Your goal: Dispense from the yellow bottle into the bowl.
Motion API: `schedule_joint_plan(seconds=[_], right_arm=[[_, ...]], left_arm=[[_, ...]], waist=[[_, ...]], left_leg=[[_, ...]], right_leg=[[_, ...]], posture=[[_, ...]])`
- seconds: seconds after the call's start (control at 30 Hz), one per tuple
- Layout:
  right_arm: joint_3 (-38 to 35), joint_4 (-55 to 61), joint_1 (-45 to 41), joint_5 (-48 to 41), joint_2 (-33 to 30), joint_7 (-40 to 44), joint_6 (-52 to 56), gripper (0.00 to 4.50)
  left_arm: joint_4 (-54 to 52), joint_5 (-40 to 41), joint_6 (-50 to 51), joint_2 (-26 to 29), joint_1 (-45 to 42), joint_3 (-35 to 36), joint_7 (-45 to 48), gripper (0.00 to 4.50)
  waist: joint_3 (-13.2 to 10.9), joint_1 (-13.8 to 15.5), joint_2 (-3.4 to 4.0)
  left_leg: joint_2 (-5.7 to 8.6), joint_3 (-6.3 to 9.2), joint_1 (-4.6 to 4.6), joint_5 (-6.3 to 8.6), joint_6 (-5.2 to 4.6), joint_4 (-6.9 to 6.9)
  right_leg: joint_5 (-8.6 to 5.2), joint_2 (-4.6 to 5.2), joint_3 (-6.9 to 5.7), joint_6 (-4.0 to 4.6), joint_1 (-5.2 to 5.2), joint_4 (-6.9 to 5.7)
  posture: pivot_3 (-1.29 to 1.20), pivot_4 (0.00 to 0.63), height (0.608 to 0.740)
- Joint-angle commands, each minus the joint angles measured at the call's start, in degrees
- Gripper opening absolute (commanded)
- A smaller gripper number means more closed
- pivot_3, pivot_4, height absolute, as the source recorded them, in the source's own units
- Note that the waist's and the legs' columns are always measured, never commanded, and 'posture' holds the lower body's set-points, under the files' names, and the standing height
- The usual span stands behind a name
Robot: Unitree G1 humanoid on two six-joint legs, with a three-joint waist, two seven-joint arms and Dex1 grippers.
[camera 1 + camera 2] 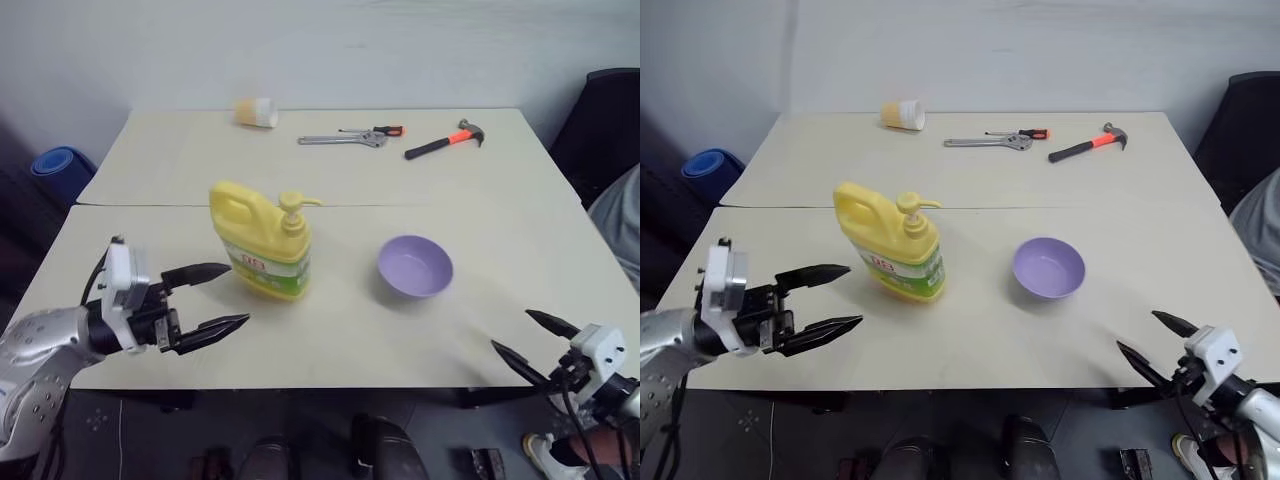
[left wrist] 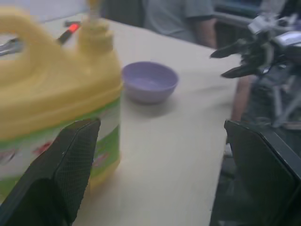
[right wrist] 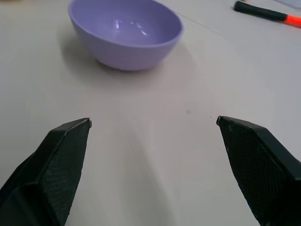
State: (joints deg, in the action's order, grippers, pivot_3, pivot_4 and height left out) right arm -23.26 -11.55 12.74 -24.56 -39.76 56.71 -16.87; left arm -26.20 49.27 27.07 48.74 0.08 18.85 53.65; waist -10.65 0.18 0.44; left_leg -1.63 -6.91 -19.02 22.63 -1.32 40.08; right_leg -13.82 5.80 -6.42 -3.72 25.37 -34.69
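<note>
The yellow bottle (image 1: 262, 243) stands upright near the middle of the pale worktop (image 1: 330, 330), a little to the left, its pump top (image 1: 293, 212) on the right side of the jug with the spout pointing right and its handle on the left. The bowl (image 1: 415, 266) sits to the right of it, near but clearly apart, upright and with nothing visible inside.

The left hand (image 1: 218, 296) hovers over the near left part of the worktop, pointing right toward the bottle; its two black fingers are spread wide and hold nothing, the upper fingertip just short of the bottle's label (from the left wrist view the jug sits beside one finger rather than between the two). The right hand (image 1: 525, 336) is at the near right edge of the worktop, well apart from the bowl, its fingers likewise spread wide and empty, aimed toward the bowl.

At the far side of the worktop lie a small yellowish cup (image 1: 255, 112) on its side, a wrench (image 1: 342, 140) with a small red-handled tool (image 1: 375, 131) beside it, and a hammer (image 1: 444, 140) with an orange-and-black handle farther right. A blue object (image 1: 62, 167) shows beyond the far left edge of the worktop, and part of a person in grey (image 1: 620, 225) at the right.
</note>
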Motion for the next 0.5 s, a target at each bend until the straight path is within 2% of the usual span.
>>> schedule_joint_plan(seconds=[0.03,0.23,0.5], right_arm=[[-0.6,-0.2,-2.4,-1.5,-0.2,1.9,-1.0,4.5],[8.1,4.2,-13.9,-1.8,2.2,3.2,5.1,4.5],[19.9,-3.3,-30.0,6.5,7.1,-0.6,14.3,4.5]], left_arm=[[-0.2,-0.2,0.3,-0.6,-2.7,-2.8,1.6,4.47],[0.4,-1.9,1.8,-3.3,-5.9,-6.4,-0.3,4.47],[-1.0,-1.8,3.7,-4.2,-7.0,-7.5,-1.4,4.47]], waist=[[0.0,-0.4,0.0],[0.0,-1.6,-0.02],[0.0,-1.4,-0.01]], left_leg=[[-0.07,-0.01,0.0,-0.04,0.09,0.0],[-0.18,-0.13,0.13,-0.07,0.25,-0.03],[-0.14,-0.01,-0.05,-0.08,0.23,0.02]], right_leg=[[0.0,-0.15,0.06,0.0,0.01,-0.05],[-0.02,-0.31,0.22,0.04,0.05,-0.2],[-0.03,-0.25,0.12,0.06,0.14,-0.23]], posture=[[0.0,0.15,0.74],[0.0,0.15,0.74],[0.0,0.15,0.74]])
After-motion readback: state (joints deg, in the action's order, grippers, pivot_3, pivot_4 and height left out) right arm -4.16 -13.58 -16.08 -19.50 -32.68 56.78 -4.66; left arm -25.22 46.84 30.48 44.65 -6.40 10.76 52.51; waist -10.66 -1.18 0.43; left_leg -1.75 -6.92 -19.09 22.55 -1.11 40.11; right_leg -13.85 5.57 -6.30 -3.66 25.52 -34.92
